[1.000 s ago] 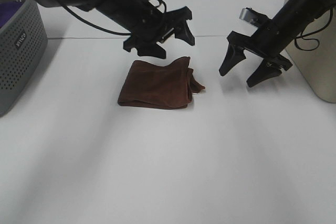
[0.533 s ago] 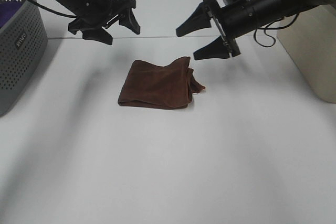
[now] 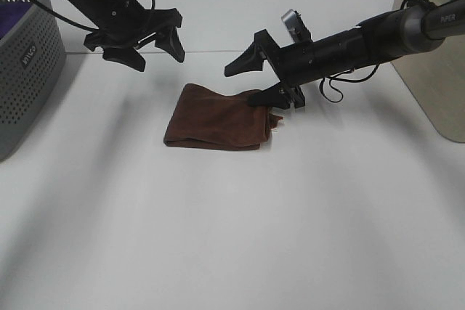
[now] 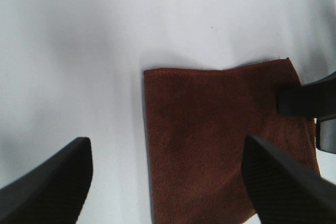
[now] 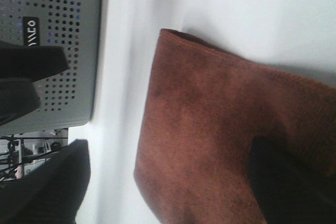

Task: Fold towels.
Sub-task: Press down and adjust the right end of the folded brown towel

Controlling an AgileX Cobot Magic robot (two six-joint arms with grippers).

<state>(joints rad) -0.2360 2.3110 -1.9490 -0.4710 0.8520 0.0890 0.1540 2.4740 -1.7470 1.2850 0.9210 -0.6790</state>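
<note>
The dark reddish-brown towel (image 3: 214, 117) lies folded on the white table (image 3: 232, 237), left of centre. My left gripper (image 3: 155, 52) is open and empty, hovering behind and to the left of the towel. In the left wrist view the towel (image 4: 220, 140) lies below the spread fingers (image 4: 47, 187). My right gripper (image 3: 247, 83) is open and reaches in from the right, with its lower finger (image 3: 263, 97) over the towel's far right corner. In the right wrist view the towel (image 5: 210, 145) fills the space between the fingers (image 5: 289, 182).
A grey perforated basket (image 3: 25, 70) with something purple inside stands at the far left, also seen in the right wrist view (image 5: 52, 45). A beige container (image 3: 436, 70) stands at the right edge.
The left gripper has pulled back from above the towel to the far left. The right gripper has swung in from the right over the towel's far right corner.
</note>
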